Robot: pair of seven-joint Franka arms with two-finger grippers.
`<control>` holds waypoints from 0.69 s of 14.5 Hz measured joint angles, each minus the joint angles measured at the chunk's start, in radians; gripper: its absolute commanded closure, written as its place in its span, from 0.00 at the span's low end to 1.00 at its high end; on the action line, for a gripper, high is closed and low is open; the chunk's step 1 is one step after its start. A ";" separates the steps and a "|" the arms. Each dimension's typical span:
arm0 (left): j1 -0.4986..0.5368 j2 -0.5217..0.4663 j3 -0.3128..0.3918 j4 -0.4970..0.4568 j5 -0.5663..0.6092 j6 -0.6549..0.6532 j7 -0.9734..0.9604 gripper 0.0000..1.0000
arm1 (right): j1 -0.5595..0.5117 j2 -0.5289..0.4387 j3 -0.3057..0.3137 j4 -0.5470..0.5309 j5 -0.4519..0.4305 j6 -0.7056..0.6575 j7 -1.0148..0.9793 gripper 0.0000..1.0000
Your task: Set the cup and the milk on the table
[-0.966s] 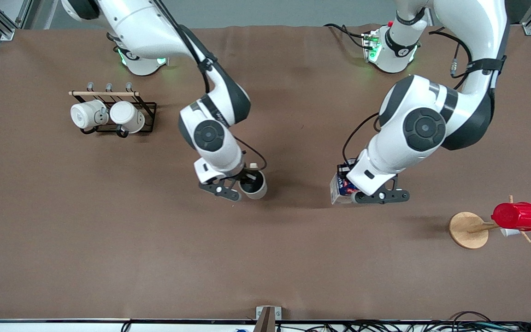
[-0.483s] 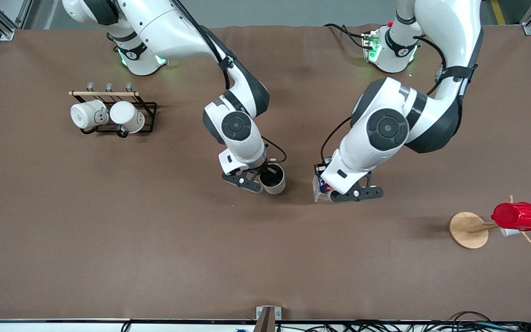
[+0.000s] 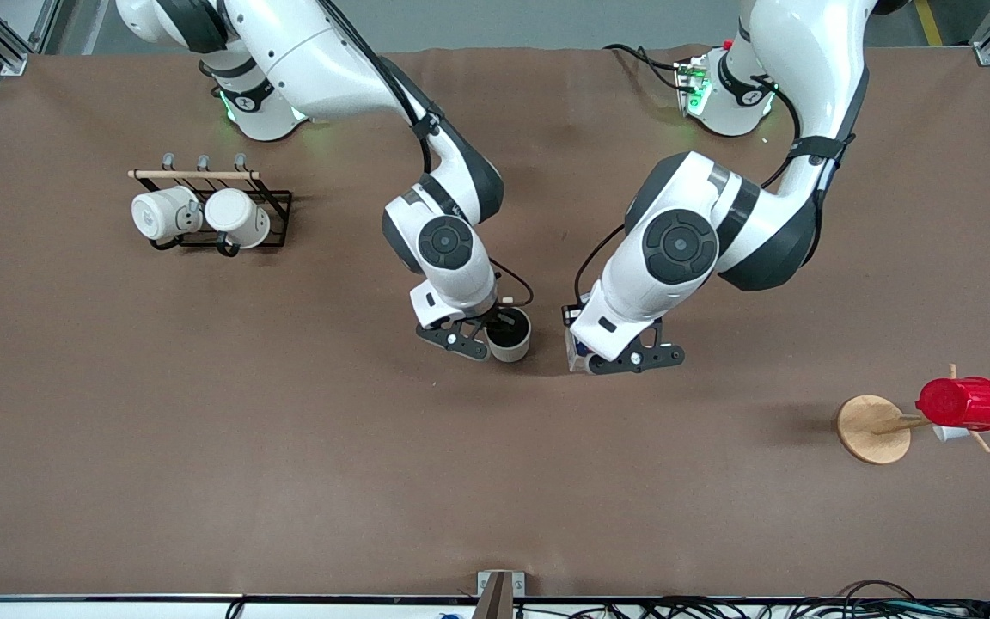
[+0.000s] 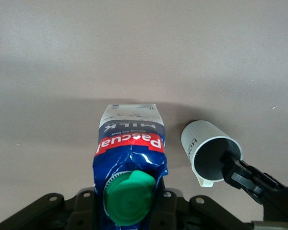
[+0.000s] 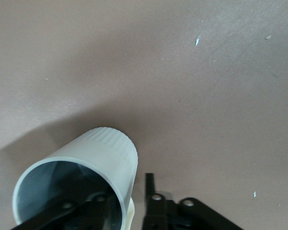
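My right gripper (image 3: 495, 332) is opening at the rim of the off-white cup (image 3: 513, 340), one finger inside it and one outside. The cup stands upright on the middle of the brown table (image 3: 289, 473). In the right wrist view the cup (image 5: 93, 158) fills the corner beside the gripper (image 5: 127, 206). My left gripper (image 3: 591, 354) is shut on the blue and white milk carton (image 3: 575, 350), beside the cup toward the left arm's end. In the left wrist view the milk (image 4: 132, 143) stands upright with its green cap (image 4: 129, 199) up, and the cup (image 4: 209, 151) is close beside it. I cannot tell whether the milk touches the table.
A black wire rack (image 3: 276, 211) with two white mugs (image 3: 203, 215) stands toward the right arm's end. A wooden stand (image 3: 873, 428) carrying a red ribbed cup (image 3: 963, 402) stands toward the left arm's end.
Both arms have moved toward the middle of the table, bringing the cup and the milk close together. In the last half second the cup barely moved while the milk kept closing in.
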 measured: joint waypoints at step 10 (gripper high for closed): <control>-0.065 0.048 0.000 0.001 0.000 0.079 -0.062 0.64 | -0.117 -0.221 -0.110 0.060 -0.045 -0.362 -0.160 0.00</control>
